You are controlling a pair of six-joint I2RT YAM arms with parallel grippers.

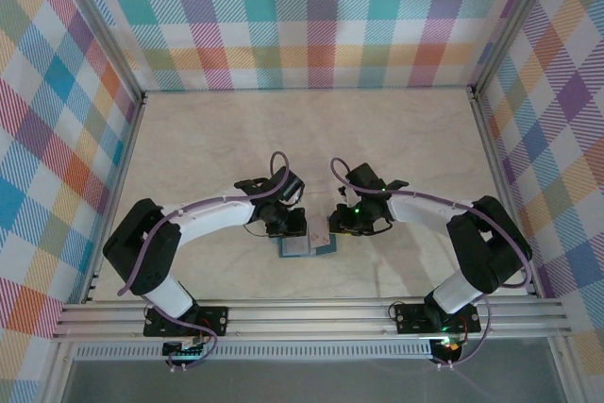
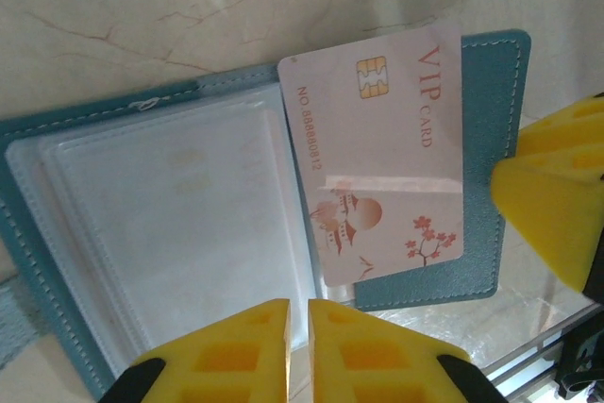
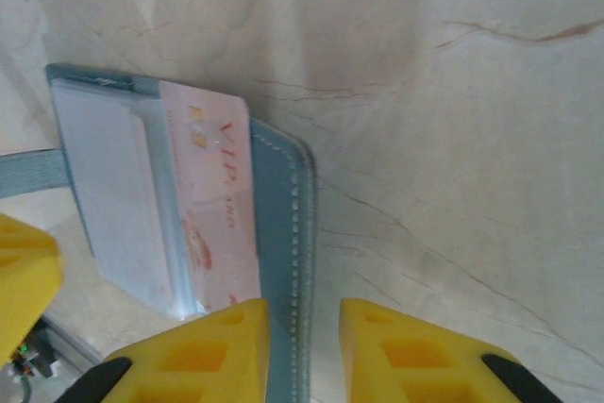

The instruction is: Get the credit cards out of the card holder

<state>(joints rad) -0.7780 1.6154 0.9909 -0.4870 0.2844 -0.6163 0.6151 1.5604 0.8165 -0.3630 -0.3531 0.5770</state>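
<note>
The teal card holder [image 1: 307, 248] lies open on the table between both arms. Its clear sleeves [image 2: 179, 224] face up. A pale pink credit card [image 2: 387, 158] marked VIP sticks partway out of a sleeve and lies across the right flap [image 2: 491, 186]. My left gripper [image 2: 298, 313] is shut, with its yellow tips at the near edge of the sleeves. I cannot tell whether it pinches them. My right gripper [image 3: 304, 313] is open, and its fingers straddle the stitched teal edge [image 3: 283, 224] next to the card [image 3: 222, 205], touching neither.
The marble-patterned tabletop [image 1: 311, 139] spreads behind the wallet. Plaid walls [image 1: 311, 16] close in three sides, and an aluminium rail [image 1: 311, 318] runs along the near edge. A right finger [image 2: 557, 205] hangs close beside the flap.
</note>
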